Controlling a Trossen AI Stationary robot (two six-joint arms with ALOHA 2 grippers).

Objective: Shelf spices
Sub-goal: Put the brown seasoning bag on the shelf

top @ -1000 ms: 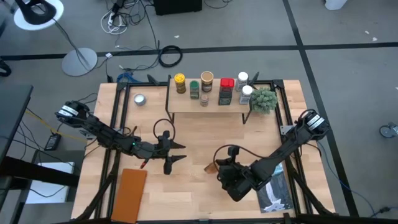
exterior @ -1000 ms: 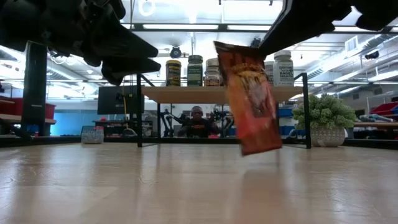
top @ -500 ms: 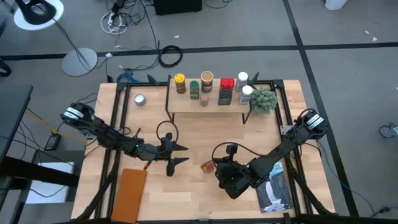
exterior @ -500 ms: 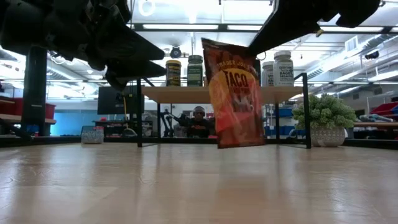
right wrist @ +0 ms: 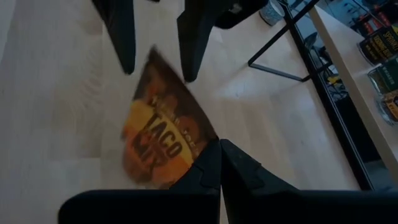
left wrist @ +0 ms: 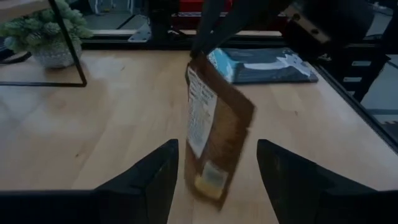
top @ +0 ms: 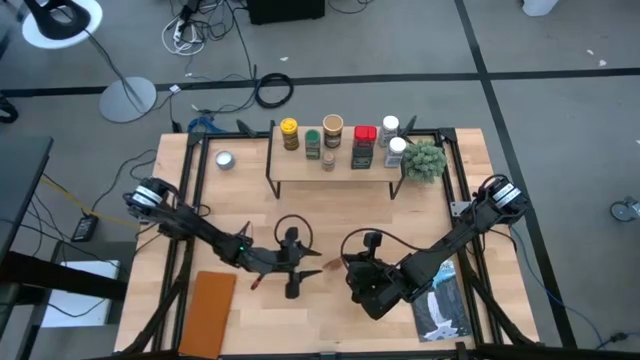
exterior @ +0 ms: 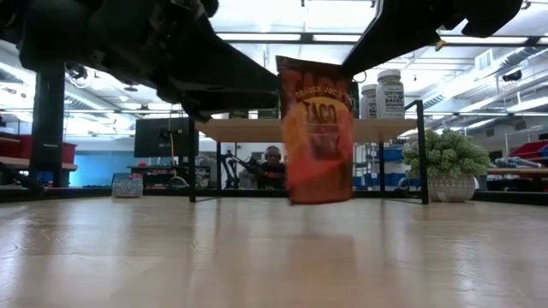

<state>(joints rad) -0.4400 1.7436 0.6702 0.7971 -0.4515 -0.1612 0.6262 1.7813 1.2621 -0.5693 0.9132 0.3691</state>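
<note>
Item 1. Taco seasoning packet: a flat brown-and-orange pouch hanging upright above the table, its bottom edge apparently just clear of the wood. One upper corner is pinched between the fingers of the right gripper, which are pressed together on it. The rest of the pouch hangs free below and beyond those fingertips.

Item 2. Left gripper: fingers spread wide, tips just short of the packet's upper part, not yet touching it. The printed back panel faces this wrist camera. In the overhead view the left gripper sits just beside the right gripper, with the packet between them.

Handling judgement: light, thin and pliable; it likely sways and bends when held at one corner only. The film surface is probably slick. A firm pinch across the flat faces, near the sealed top edge or mid-body, should hold best. The contents are powder, so crushing matters little.

Item 3. Shelf: beyond both sets of fingers, well apart. It carries a row of jars: yellow-topped, green-topped, tan-topped, red-topped, two white-topped.

Item 4. Potted plant: beside the shelf's end.
</note>
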